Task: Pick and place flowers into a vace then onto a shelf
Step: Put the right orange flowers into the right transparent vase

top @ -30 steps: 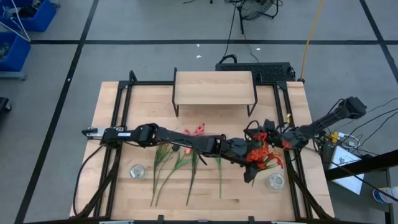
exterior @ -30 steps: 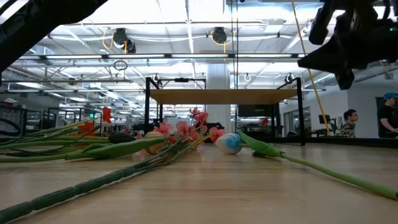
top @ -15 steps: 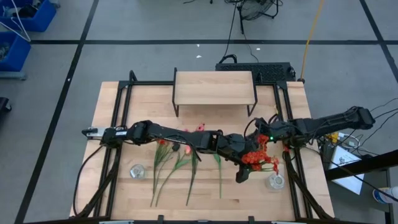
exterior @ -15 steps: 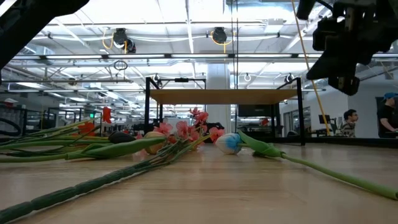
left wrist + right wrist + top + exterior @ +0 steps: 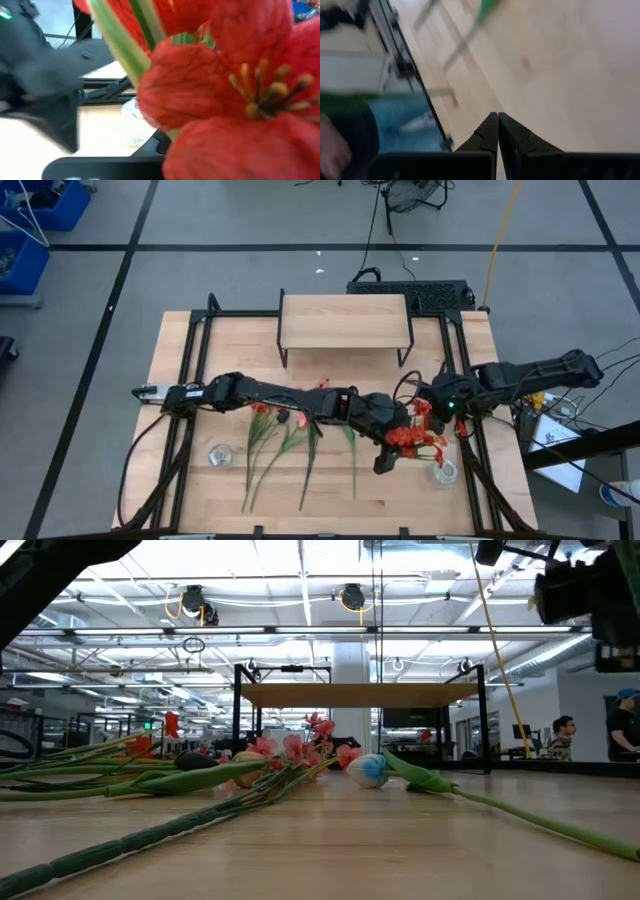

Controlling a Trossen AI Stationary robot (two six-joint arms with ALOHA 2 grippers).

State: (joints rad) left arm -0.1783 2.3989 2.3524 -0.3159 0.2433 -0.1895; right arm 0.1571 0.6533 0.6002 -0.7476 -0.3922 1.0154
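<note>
1. Overhead, the left arm stretches across the table [image 5: 170,480] toward its right side, and the left gripper [image 5: 392,442] is clenched on a stem of red flowers [image 5: 415,432], held above the wood just beside a clear glass vase [image 5: 444,471] near the front right corner.
2. Through the left wrist camera the red blossoms [image 5: 220,95] fill the right side of the picture, with the green stem [image 5: 120,47] running past them and a glimpse of the glass vase [image 5: 134,107] behind.
3. Meanwhile the right gripper [image 5: 432,395] hangs above the table's right side, close to the red flowers; its fingers [image 5: 490,132] are pressed together on nothing, with bare wood beneath them.
4. Several other loose stems [image 5: 285,455] lie flat on the table left of centre, their pink blossoms [image 5: 318,388] pointing toward the shelf [image 5: 345,320], which stands at the back of the table with nothing on it.
5. A second clear glass [image 5: 221,455] stands near the front left.
6. From table height, the lying stems [image 5: 190,778] and a pale bud [image 5: 368,770] show before the shelf [image 5: 360,695]; people [image 5: 562,738] are far behind.
</note>
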